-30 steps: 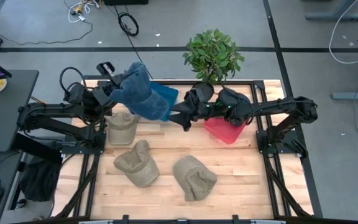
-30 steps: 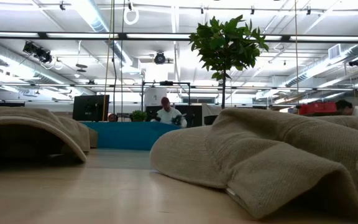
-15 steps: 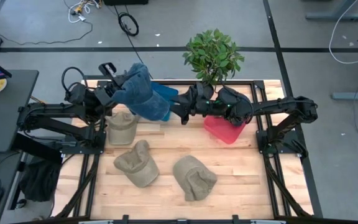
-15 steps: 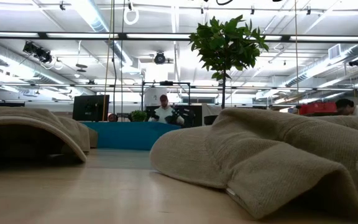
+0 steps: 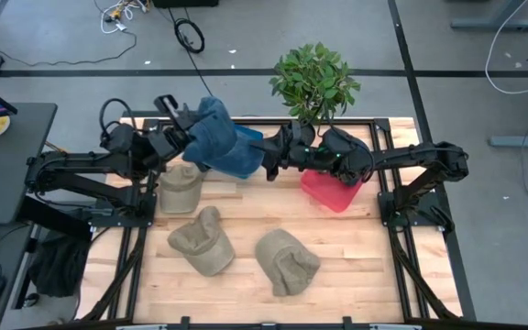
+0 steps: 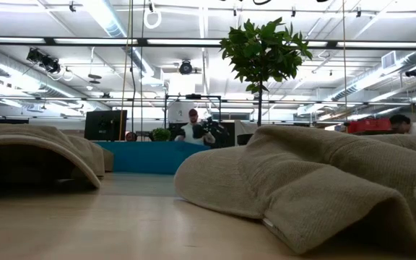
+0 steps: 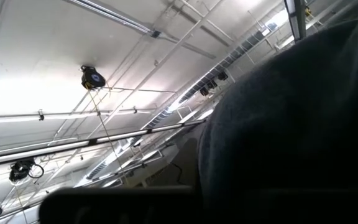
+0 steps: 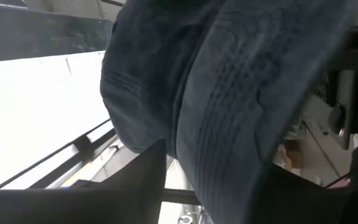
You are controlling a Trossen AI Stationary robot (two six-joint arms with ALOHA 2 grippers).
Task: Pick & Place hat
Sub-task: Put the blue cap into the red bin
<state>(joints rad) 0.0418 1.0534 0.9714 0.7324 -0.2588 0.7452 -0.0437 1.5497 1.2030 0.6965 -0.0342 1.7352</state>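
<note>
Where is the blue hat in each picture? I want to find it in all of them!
High view: the blue hat hangs at the table's far edge, between both arms.
Low view: not in it.
Left wrist view: the dark mass filling one side.
Right wrist view: fills most of the picture.
Shared landmark: the potted plant, also in the low view.
</note>
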